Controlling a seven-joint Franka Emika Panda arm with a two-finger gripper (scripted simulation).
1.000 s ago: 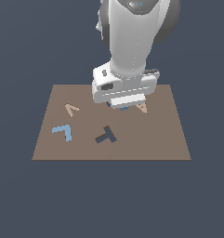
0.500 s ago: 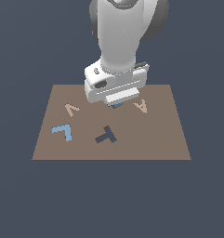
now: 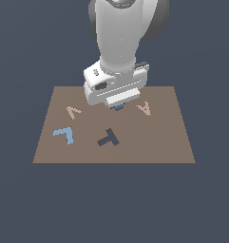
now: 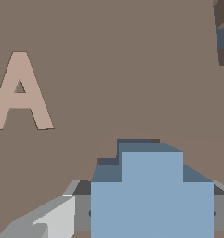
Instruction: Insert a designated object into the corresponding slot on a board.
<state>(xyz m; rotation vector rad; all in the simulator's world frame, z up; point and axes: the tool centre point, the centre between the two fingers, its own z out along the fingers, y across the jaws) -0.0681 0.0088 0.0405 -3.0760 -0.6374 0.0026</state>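
On the brown board (image 3: pixel 163 137), near its far edge and about midway across, we see the arm's white wrist hanging low, with the pincer (image 3: pixel 117 106) tucked beneath it and mostly hidden. A sliver of light blue shows just under the wrist: this is the cross (image 3: pixel 119 107), held close above the board's surface. In the wrist view the cross (image 4: pixel 151 195) fills the lower middle of the picture, its stepped, notched outline clear, and grey fingers (image 4: pixel 53 216) sit against its sides, so we read the pincer as clenched on the cross. The cross's dark slot shows in the board just past the cross's upper edge, and we cannot tell whether the piece touches the board or hangs slightly above it.

To the exterior view's right of the pincer lies the pale letter A (image 3: pixel 145 108), flat on the board; the wrist view shows it (image 4: pixel 19 90) too, well apart from the cross. Toward the exterior view's left lies a pale V (image 3: pixel 73 112), and nearer the front a light-blue L (image 3: pixel 64 135). Between the L and the board's middle is the dark T cutout (image 3: pixel 108 138). At the corner of the wrist view a dark notched cutout (image 4: pixel 222 35) shows partly, cut off by the frame; this looks like the T, apart from the cross.
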